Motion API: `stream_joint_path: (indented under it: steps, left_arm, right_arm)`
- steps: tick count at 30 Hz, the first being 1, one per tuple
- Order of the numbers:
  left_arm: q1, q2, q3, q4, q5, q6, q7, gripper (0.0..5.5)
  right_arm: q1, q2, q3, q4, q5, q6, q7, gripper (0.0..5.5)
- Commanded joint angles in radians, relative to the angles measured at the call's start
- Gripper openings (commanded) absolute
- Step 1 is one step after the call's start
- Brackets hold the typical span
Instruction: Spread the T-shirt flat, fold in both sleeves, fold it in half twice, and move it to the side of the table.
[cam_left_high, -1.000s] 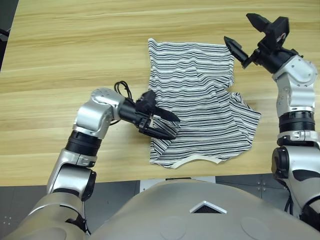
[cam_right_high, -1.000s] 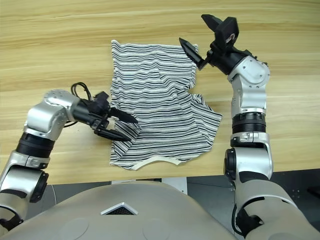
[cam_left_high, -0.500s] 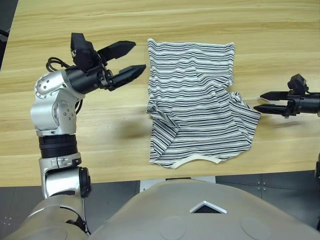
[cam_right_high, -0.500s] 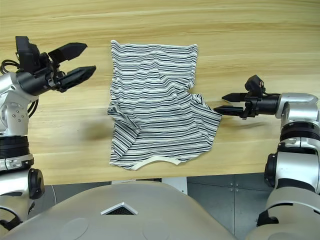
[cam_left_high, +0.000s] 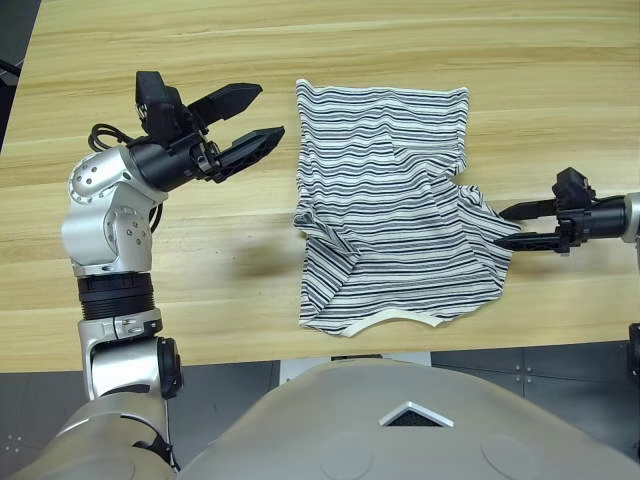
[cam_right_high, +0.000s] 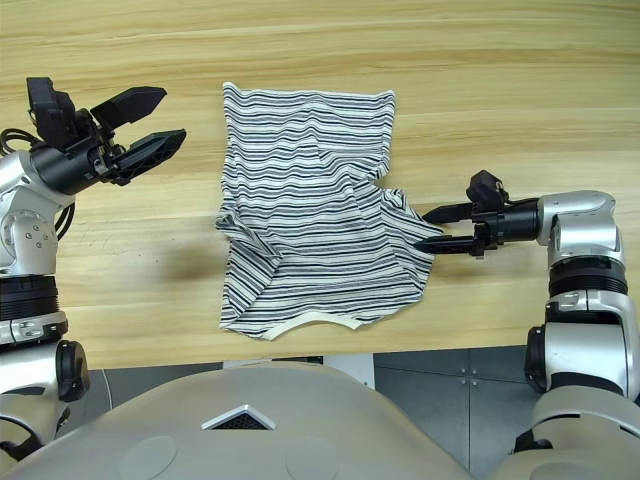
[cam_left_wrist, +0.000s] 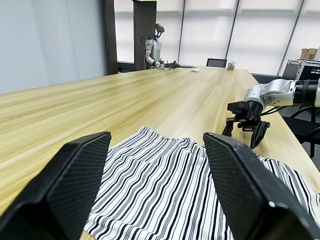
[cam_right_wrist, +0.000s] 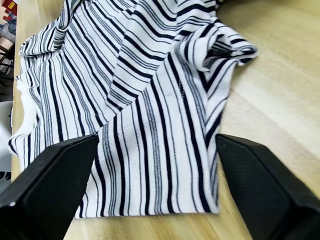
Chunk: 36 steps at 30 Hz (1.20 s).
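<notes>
A black-and-white striped T-shirt (cam_left_high: 385, 190) lies rumpled in the middle of the wooden table (cam_left_high: 150, 270), with its collar toward the front edge and its left side folded inward. My left gripper (cam_left_high: 270, 112) is open and held above the table, just left of the shirt's far left corner; the shirt (cam_left_wrist: 160, 185) lies beyond its fingers. My right gripper (cam_left_high: 503, 227) is open and low at the shirt's right edge. The right sleeve corner (cam_right_wrist: 200, 165) lies between its two fingers (cam_right_wrist: 45, 190).
Bare wood stretches left, right and behind the shirt. The table's front edge (cam_left_high: 200, 362) runs close to the shirt's collar end. In the left wrist view my right gripper (cam_left_wrist: 247, 125) shows across the shirt, and another robot (cam_left_wrist: 154, 50) stands at the table's far end.
My left gripper left the shirt's left edge and rose open beside the far left corner. My right gripper dropped from the far right corner and moved in onto the right sleeve edge.
</notes>
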Motion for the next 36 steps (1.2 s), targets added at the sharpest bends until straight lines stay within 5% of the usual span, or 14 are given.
stream_joint_path:
  steps: [1, 20, 36]
  left_arm:
    - [-0.002, 0.005, -0.011, 0.001, 0.007, 0.001, 0.005, 3.47]
    - [-0.036, -0.003, -0.026, 0.032, 0.013, -0.011, 0.008, 3.47]
    - [-0.057, -0.001, -0.038, 0.043, 0.015, -0.014, 0.005, 3.47]
  right_arm:
    - [0.063, 0.009, 0.051, 0.019, -0.054, 0.041, -0.031, 3.98]
    - [0.024, 0.014, 0.061, 0.11, -0.068, -0.015, -0.086, 0.13]
    - [0.056, -0.041, -0.029, -0.189, 0.025, 0.013, -0.104, 0.13]
